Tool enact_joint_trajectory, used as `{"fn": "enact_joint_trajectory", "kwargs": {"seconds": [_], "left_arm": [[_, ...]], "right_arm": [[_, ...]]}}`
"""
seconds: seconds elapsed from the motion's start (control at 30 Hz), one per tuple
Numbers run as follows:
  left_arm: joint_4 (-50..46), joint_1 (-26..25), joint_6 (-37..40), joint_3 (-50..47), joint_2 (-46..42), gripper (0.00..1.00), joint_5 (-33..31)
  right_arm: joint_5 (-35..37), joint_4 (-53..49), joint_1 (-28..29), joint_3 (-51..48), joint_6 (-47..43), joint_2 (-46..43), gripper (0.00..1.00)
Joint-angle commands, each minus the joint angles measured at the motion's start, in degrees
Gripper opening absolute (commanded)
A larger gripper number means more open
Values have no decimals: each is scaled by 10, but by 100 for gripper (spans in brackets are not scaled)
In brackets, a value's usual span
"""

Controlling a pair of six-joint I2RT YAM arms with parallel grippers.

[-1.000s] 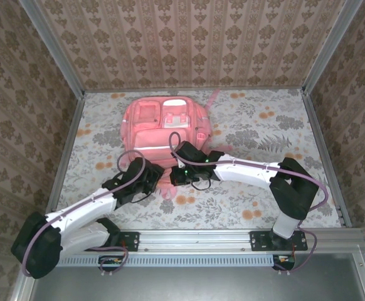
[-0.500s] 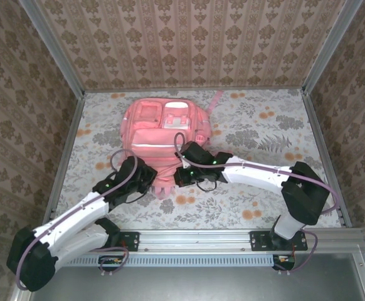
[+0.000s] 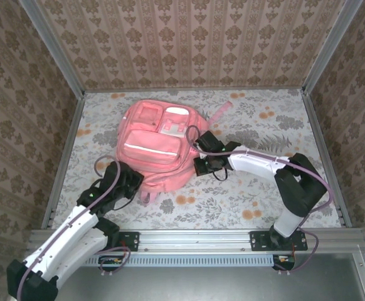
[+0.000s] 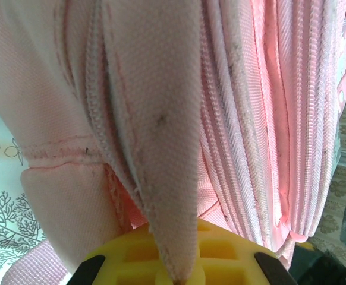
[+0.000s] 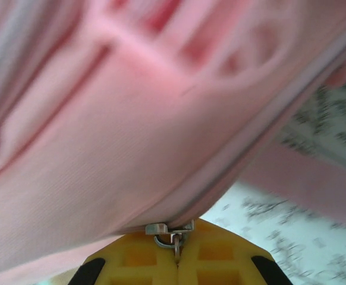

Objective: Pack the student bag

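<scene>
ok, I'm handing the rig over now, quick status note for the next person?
Left gripper: jaws shut on a fold of fabric at the near left corner of the bag.
Right gripper: jaws shut on the zip pull at its right side.
Bag lies front-up on the table.
Done: both grips set.
To do: run the zip, pack; zip state unclear.

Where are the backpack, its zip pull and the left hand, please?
backpack [image 3: 151,149]: top view, front pocket panel.
zip pull [image 5: 172,231]: right wrist view, metal clip.
left hand [image 4: 176,264]: left wrist view, between its pads.
</scene>
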Motion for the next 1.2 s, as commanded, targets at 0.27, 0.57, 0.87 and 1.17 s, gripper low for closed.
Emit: {"fn": "enact_joint_trajectory", "kwargs": {"seconds": [0.27, 0.57, 0.87, 1.17], "left_arm": [[-94, 77, 83, 19, -39, 0, 56], [-55, 97, 107, 15, -7, 0, 109], [-26, 98, 107, 29, 29, 0, 103], [52, 30, 38, 12, 61, 0, 39]], "right_arm": [[103, 8, -123, 86, -68, 100, 0], [103, 9, -140, 112, -77, 106, 0], [84, 9, -150, 109, -71, 44, 48], [136, 12, -172, 41, -46, -113, 71]]}}
